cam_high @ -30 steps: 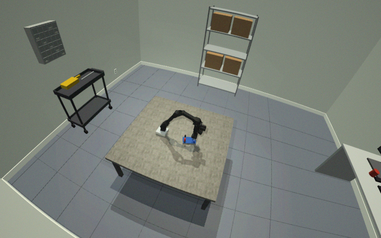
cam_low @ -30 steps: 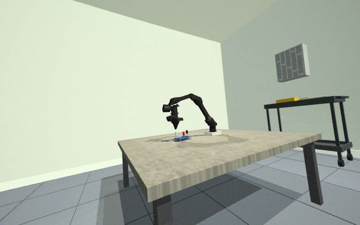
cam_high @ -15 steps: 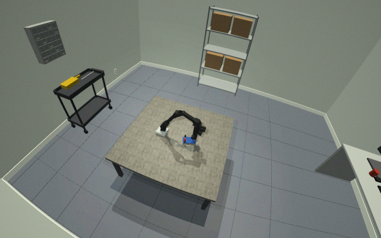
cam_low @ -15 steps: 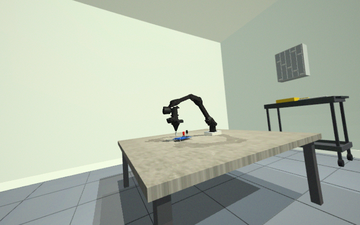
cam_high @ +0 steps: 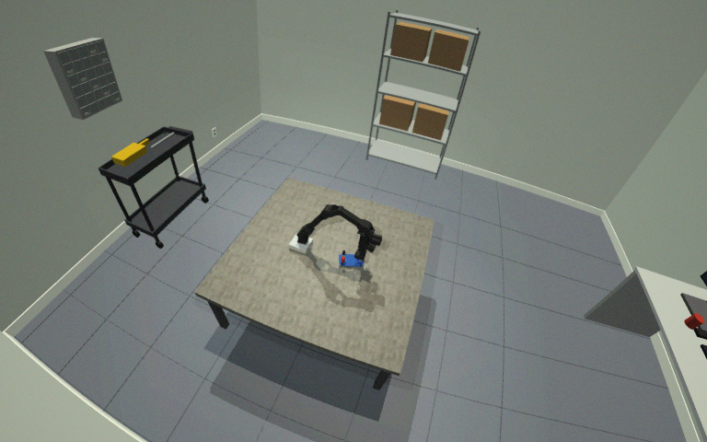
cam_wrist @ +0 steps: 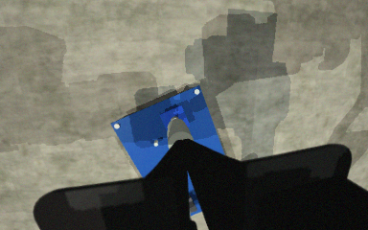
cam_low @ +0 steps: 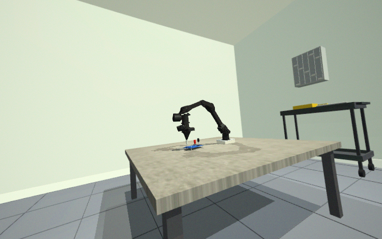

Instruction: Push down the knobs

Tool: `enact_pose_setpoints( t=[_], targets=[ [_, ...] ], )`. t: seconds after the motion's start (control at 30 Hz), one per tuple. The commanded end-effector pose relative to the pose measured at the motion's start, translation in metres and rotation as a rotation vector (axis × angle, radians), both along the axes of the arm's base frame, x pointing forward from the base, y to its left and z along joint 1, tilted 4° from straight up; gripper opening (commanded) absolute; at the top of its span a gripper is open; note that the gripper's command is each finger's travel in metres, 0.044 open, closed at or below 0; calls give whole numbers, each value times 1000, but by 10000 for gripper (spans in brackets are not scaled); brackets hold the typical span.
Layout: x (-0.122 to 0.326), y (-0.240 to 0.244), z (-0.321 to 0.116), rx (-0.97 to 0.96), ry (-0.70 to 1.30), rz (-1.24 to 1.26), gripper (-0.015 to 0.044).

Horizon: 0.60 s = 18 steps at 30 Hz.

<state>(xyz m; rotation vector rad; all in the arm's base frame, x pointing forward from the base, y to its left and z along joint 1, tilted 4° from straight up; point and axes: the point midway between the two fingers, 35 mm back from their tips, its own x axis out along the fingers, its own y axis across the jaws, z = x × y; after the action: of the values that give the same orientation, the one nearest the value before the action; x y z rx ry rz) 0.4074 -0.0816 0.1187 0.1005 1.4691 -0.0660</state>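
The blue circuit board (cam_high: 352, 262) (cam_low: 194, 147) (cam_wrist: 211, 131) stands on short legs on the table. A light grey-white knob (cam_low: 186, 143) (cam_wrist: 178, 126) stands upright near the board's far end from the arm base. A red knob (cam_high: 342, 259) (cam_low: 194, 141) and a black knob (cam_high: 343, 252) (cam_low: 198, 140) stand at the other end. My gripper (cam_high: 359, 255) (cam_low: 186, 139) (cam_wrist: 183, 141) is shut and points down, its tips at the top of the white knob, seemingly touching it. The fingers hide part of the white knob and board in the wrist view. Gaps under the knobs are too small to tell.
The arm's white base (cam_high: 300, 244) (cam_low: 225, 141) is on the table (cam_high: 271, 291) (cam_low: 225, 163). The arm arches over from it to the board. The red and black knobs stick up beside the gripper's position. A cart, a shelf rack and a wall cabinet are well away.
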Motion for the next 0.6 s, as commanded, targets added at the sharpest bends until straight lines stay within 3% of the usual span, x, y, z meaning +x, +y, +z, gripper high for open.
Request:
enact_pose_setpoints(
  t=[0.0,0.57],
  targets=[
    [0,1,-1,5,-1,-4,0],
    [1,1,-3,5,-1,-4,0]
  ],
)
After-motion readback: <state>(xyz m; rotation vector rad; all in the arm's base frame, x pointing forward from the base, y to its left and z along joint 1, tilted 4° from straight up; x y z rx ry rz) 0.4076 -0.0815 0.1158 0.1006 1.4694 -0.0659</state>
